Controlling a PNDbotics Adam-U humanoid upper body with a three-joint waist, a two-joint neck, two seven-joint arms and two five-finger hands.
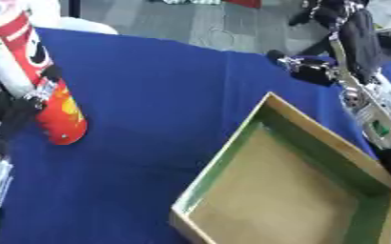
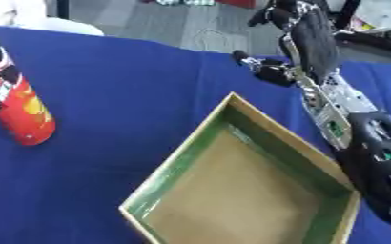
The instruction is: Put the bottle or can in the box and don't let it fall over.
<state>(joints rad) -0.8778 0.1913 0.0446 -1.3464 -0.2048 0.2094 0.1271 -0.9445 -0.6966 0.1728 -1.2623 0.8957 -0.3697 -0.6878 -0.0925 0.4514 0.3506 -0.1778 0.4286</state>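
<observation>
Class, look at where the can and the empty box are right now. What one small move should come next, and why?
Probably lift the can toward the box, keeping it upright. The left robot hand is curled round the red and white can, which is standing on the blue table at the left. The box sits empty to the right, and the right robot hand is beyond it, holding nothing.

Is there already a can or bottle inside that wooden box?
No, the box shows only its bare floor, and the red can is off to its left in the left hand.

Red can (image 1: 40, 76) upright, standing on the table; box (image 1: 315, 138) open.
</observation>
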